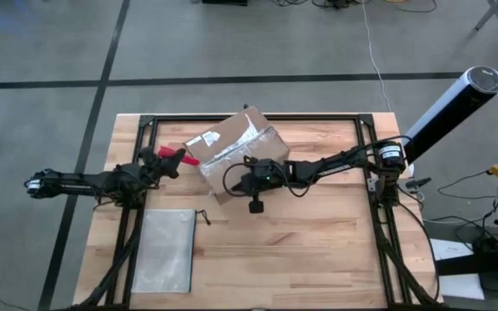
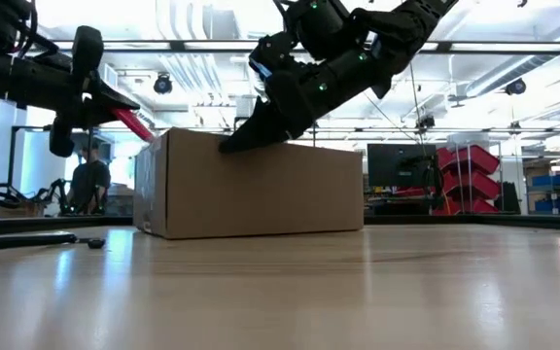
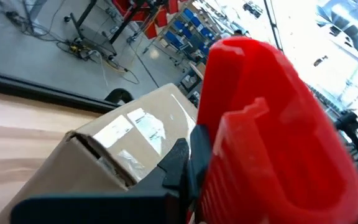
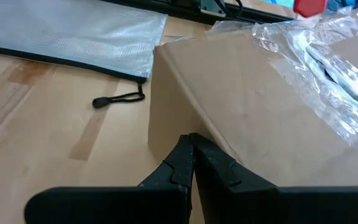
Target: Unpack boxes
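On the left of the desk (image 1: 318, 250) lies a pouch (image 1: 164, 250) (not part of the job). Above it, the left pincer (image 1: 164, 161) is clamped on a red knife (image 1: 175, 155), aimed at the box (image 1: 236, 142), which sits mid-desk toward the far edge. The right pincer (image 1: 247, 183), fully closed and holding nothing, presses on the box's near top edge. If that brace slips, the box could skid under the blade, or the knife might cut too deep and nick the contents.

Two dark jointed arms, black cables, green indicator lights
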